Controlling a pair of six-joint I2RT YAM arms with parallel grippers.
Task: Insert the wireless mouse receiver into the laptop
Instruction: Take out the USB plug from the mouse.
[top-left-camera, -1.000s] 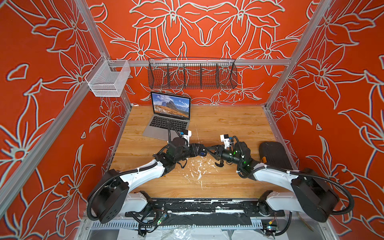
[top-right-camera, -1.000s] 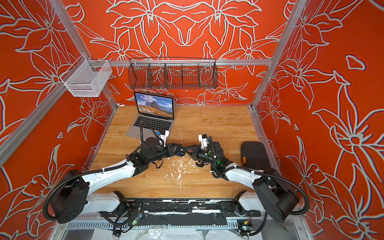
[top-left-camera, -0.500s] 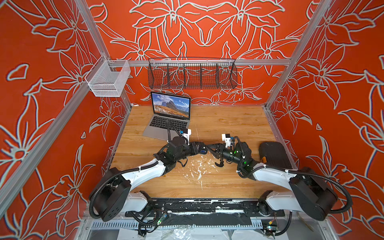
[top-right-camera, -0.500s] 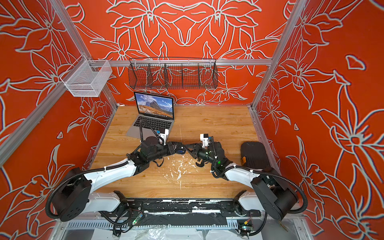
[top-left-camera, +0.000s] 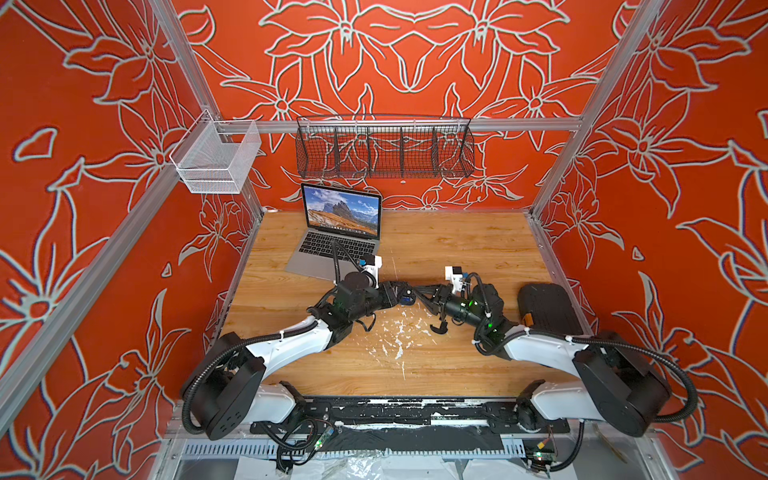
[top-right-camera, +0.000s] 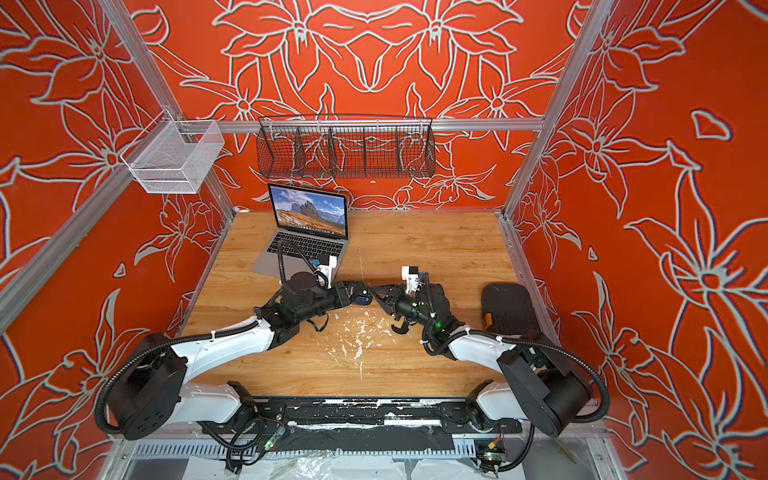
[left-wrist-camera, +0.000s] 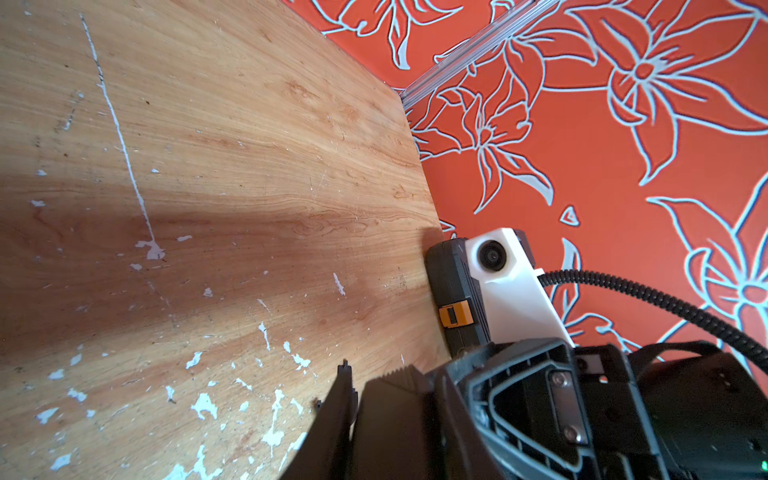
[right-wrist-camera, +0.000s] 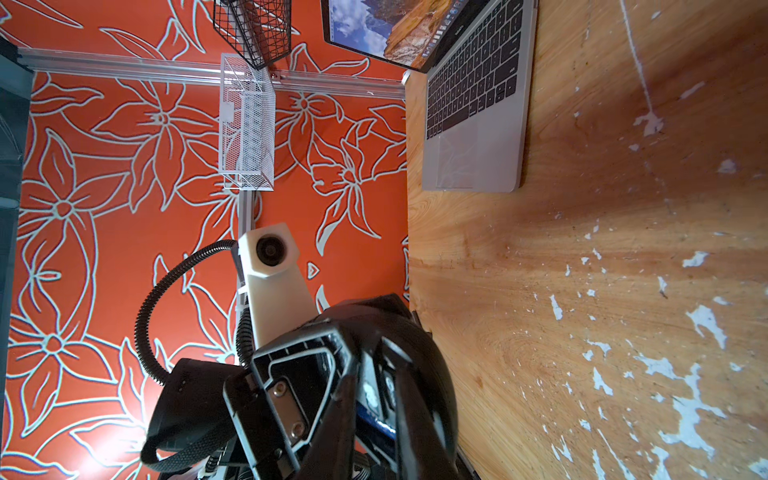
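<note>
The silver laptop (top-left-camera: 332, 249) (top-right-camera: 299, 249) (right-wrist-camera: 478, 124) stands open at the back left, its mountain picture lit. At mid-table my two grippers meet tip to tip. My left gripper (top-left-camera: 409, 291) (top-right-camera: 365, 291) (left-wrist-camera: 357, 378) is shut on a black mouse (top-left-camera: 404, 298) (top-right-camera: 360, 298) (right-wrist-camera: 436, 374), which is held above the wood. The mouse's blue-and-white insides face my right gripper (top-left-camera: 420, 293) (top-right-camera: 376, 293) (right-wrist-camera: 372, 357). Its fingers stand a narrow gap apart, right at those insides. The wireless mouse receiver is hidden among the fingers and the mouse.
A black case (top-left-camera: 544, 307) (left-wrist-camera: 453, 299) with an orange latch lies by the right wall. A black wire basket (top-left-camera: 384, 149) hangs on the back rail, and a white mesh basket (top-left-camera: 216, 162) on the left rail. White paint flecks (top-left-camera: 395, 336) mark the wooden table in front of the grippers.
My right gripper has crept slightly up and towards the back wall, and its fingers have drawn slightly closer together. The left arm has hardly moved.
</note>
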